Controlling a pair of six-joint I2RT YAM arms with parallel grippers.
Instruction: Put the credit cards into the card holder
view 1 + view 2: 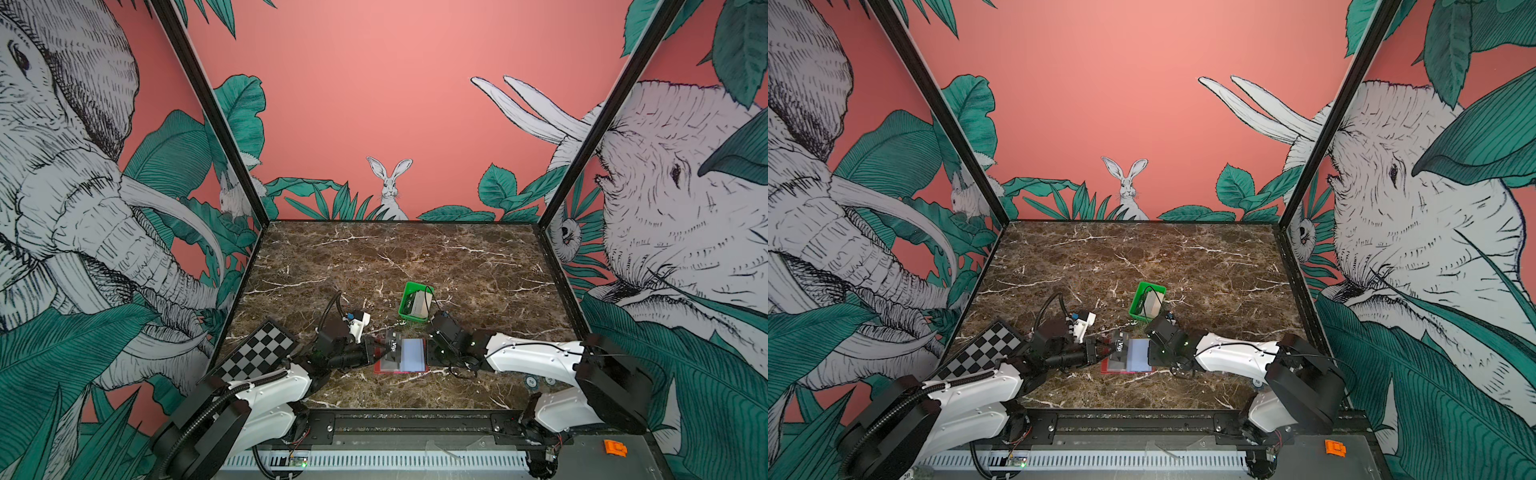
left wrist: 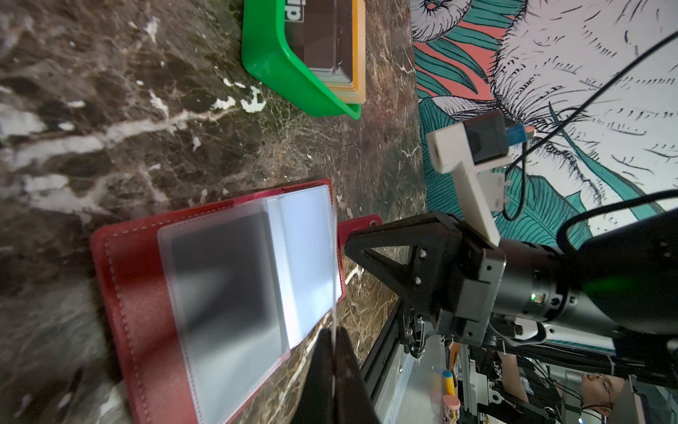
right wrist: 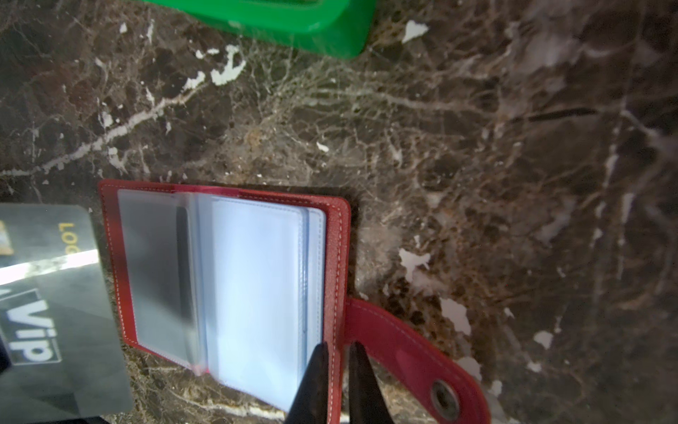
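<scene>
Cards (image 2: 323, 40) in green tray (image 2: 271, 66) are cut off; card holder (image 2: 124, 264) pockets blurred.

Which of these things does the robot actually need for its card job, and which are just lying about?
Needed: VIP card in the left end effector; card holder, open; stacked cards; green tray holding them.
Lying about: checkerboard; orange piece at the front edge.

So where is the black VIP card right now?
In both top views the VIP card is near the table's front middle, held by the left gripper at the left side of the open card holder.
</scene>
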